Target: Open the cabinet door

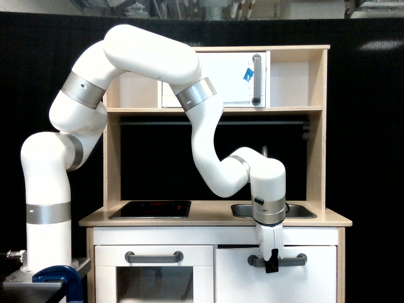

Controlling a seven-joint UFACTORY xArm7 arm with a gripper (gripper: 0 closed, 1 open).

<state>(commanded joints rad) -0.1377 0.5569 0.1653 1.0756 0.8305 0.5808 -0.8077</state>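
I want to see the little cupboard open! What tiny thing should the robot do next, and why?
Probably pull gently outward on the grey bar handle. The gripper sits right at that handle, near the top of the cabinet door, and the door looks slightly ajar. I cannot tell if the jaws have a firm hold on the bar, but they have already been told to close.

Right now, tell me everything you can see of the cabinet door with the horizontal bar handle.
The cabinet door is a plain white flat panel, lower on the exterior view's right of the toy kitchen, under the sink. It looks slightly ajar; its bottom is cut off by the frame. A grey horizontal bar handle sits near its top edge. The gripper points down at the handle's left part; whether it grips is unclear.
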